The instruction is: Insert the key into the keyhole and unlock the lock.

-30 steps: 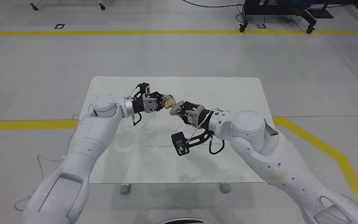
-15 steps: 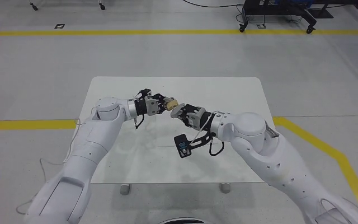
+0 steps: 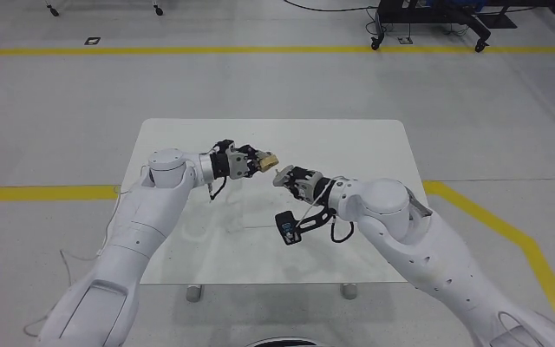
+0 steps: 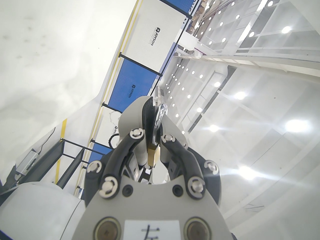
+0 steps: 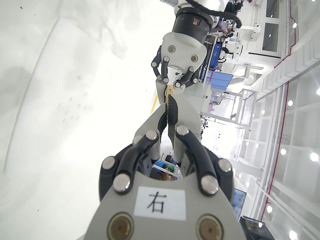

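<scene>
Both clenched: left end effector (image 4: 156, 121) grips the rigid, weighty lock (image 4: 151, 154); right end effector (image 5: 170, 106) pinches the thin, likely slippery key (image 3: 277, 179) just beside the lock.

Glossy white shells, rounded at the joints, clad the left arm (image 3: 143, 208) and right arm (image 3: 416, 234), each ending in a black wrist collar. The left gripper (image 4: 155, 119) and right gripper (image 5: 170, 107) share grey palms, black linkages studded with silver screws, twin brass-toned discs and a white label bearing a black character. A black braided cable (image 5: 200, 7) loops at the left wrist.
</scene>
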Available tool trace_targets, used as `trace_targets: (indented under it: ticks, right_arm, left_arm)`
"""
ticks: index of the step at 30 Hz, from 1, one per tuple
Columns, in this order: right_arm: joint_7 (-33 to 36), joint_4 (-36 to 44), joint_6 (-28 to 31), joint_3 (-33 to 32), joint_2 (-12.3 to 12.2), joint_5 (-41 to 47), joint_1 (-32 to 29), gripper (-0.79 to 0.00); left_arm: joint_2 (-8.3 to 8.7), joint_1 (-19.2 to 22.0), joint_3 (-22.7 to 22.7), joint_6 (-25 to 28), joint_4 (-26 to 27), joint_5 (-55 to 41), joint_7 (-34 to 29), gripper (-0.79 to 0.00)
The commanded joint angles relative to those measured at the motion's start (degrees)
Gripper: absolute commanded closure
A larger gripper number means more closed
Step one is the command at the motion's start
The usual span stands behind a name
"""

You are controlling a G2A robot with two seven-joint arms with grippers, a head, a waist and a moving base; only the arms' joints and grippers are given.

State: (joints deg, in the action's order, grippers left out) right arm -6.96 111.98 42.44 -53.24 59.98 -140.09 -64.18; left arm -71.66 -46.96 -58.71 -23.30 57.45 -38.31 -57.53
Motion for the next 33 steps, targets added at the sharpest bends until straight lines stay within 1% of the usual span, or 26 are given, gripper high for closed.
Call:
trace_targets:
  ticks: [1, 6, 16, 33]
  right_arm:
    - [0.23, -0.11, 0.09, 0.28, 0.13, 0.15, 0.39, 0.0]
    - [1.25, -1.15, 1.42, 1.27, 0.56, 0.63, 1.68, 0.0]
    - [2.46, -2.12, 1.49, 2.29, 1.27, 2.55, 2.88, 0.0]
    - [3.55, -3.06, 2.64, 2.66, 1.76, 3.47, 3.96, 0.0]
  left_arm:
    - [0.09, -0.16, -0.1, -0.06, 0.31, 0.18, 0.02, 0.0]
    - [0.26, -0.46, -0.24, 0.07, 1.0, 0.52, -0.18, 0.0]
    - [0.4, -0.59, -0.13, -0.35, 1.77, 0.81, -0.06, 0.0]
    - [0.21, 0.07, 0.95, -0.36, 1.3, 0.71, -1.08, 0.0]
